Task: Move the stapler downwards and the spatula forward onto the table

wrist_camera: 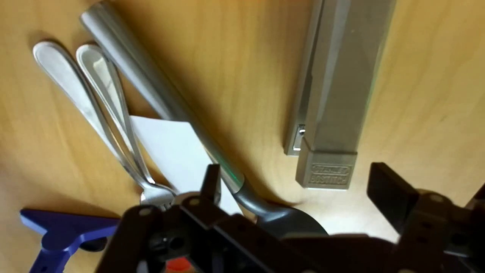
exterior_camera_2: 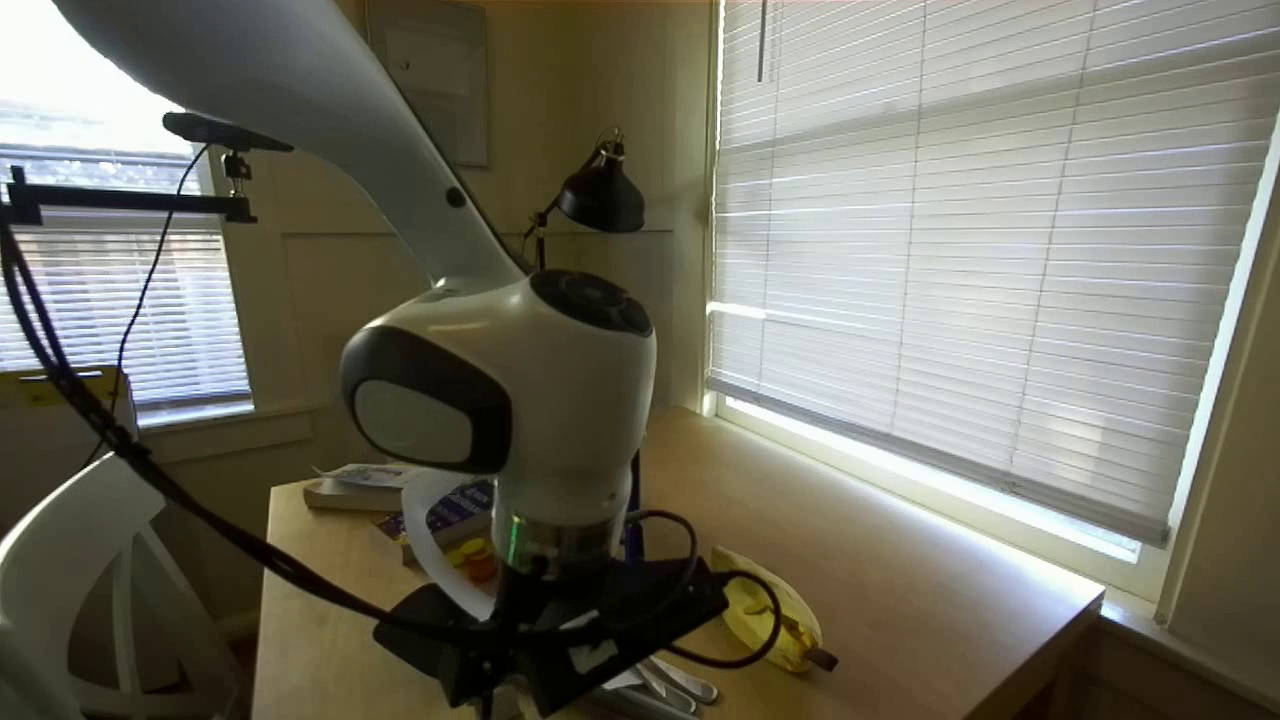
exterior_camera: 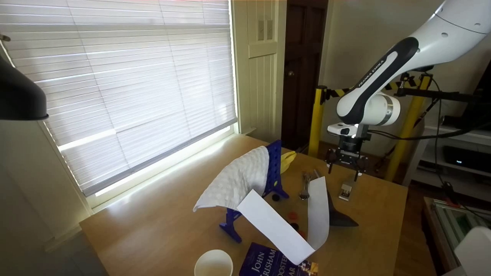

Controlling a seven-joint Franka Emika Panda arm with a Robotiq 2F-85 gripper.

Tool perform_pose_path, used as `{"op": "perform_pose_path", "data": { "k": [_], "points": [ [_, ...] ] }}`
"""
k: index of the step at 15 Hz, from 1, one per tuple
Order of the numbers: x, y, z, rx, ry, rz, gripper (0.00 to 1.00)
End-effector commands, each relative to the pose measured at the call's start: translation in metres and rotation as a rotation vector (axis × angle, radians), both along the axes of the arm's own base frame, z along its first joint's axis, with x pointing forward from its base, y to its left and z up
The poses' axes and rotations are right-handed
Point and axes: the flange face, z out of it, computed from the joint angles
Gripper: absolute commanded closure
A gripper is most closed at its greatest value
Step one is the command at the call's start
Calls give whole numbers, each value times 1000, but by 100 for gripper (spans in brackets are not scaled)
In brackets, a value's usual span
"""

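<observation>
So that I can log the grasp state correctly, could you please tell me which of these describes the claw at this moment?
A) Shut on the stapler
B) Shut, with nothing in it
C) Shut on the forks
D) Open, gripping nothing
D, because in the wrist view the claw has its fingers spread wide, with a gap on each side between them and the stapler, which lies on the table.

In an exterior view, the Robotiq gripper (exterior_camera: 343, 174) hung above the table (exterior_camera: 153, 230), jaws parted, near the small stapler (exterior_camera: 346, 191). The dark spatula (exterior_camera: 342, 219) showed partly behind a bent strip of white paper (exterior_camera: 276, 227). Textured white cloth (exterior_camera: 234, 180) draped over a blue stand (exterior_camera: 274, 168); a white cup (exterior_camera: 213, 263) stood just beside a John Grisham book (exterior_camera: 257, 260).
</observation>
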Motion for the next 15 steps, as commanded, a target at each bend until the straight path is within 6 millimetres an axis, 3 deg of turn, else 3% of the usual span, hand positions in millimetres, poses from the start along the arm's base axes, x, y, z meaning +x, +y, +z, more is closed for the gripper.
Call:
{"op": "perform_pose_path", "data": {
  "k": [1,7,11,14,15],
  "points": [
    [20,8,16,-15,18,134,0],
    [63,13,25,-138,9,317,1],
    [71,6,14,-188,11,358,11],
    [69,0,-1,-185,20,374,28],
    [67,0,-6,-174,21,374,42]
  ]
}}
